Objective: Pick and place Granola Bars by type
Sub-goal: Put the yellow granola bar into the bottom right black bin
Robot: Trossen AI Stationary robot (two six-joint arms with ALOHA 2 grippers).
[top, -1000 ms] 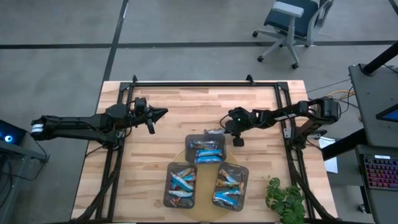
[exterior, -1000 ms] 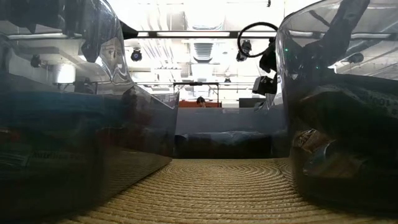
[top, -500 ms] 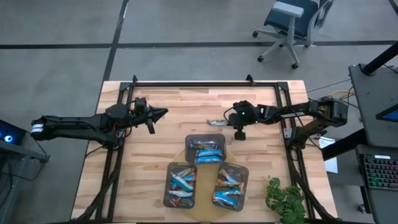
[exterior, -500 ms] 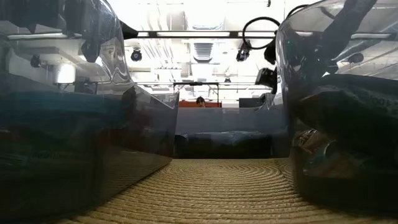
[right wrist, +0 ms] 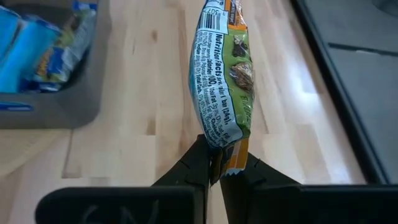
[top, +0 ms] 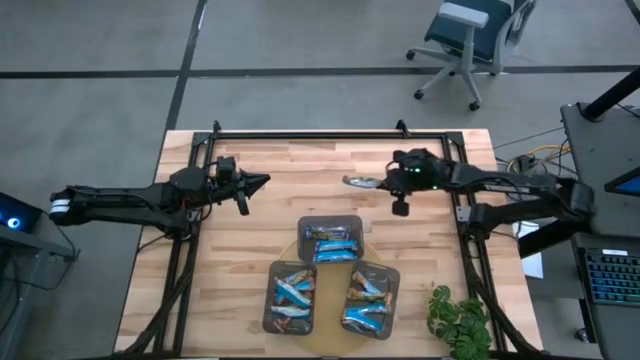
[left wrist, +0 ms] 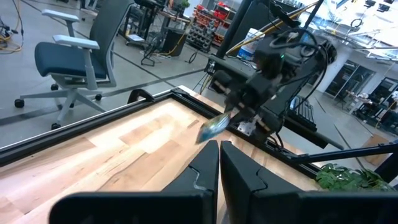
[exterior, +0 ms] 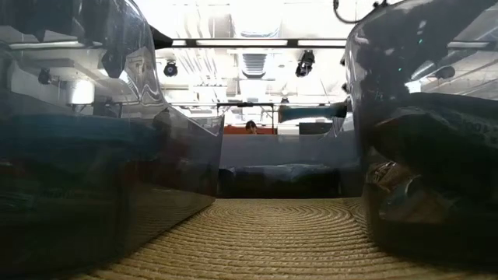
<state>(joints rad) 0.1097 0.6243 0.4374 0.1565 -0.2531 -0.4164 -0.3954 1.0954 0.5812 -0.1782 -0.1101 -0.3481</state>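
Right tool (right wrist: 219, 165) pinches granola bar (right wrist: 224, 74) reading "Nutrition Facts".

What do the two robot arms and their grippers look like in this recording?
Both arms are dark, slim and jointed. The left arm has a white band near its base; the right arm shows a small green light beside its wrist. Each ends in two dark, tapered fingers.

3 dark trays are sitting on the bench (top: 250, 300): 1 (top: 331, 240) at 12 o'clock of the group, 1 (top: 291, 297) at 8 o'clock, 1 (top: 371, 298) at 4 o'clock. 1 granola bar (top: 358, 182) is hanging outside them; the bars inside are overlapping too much to count.
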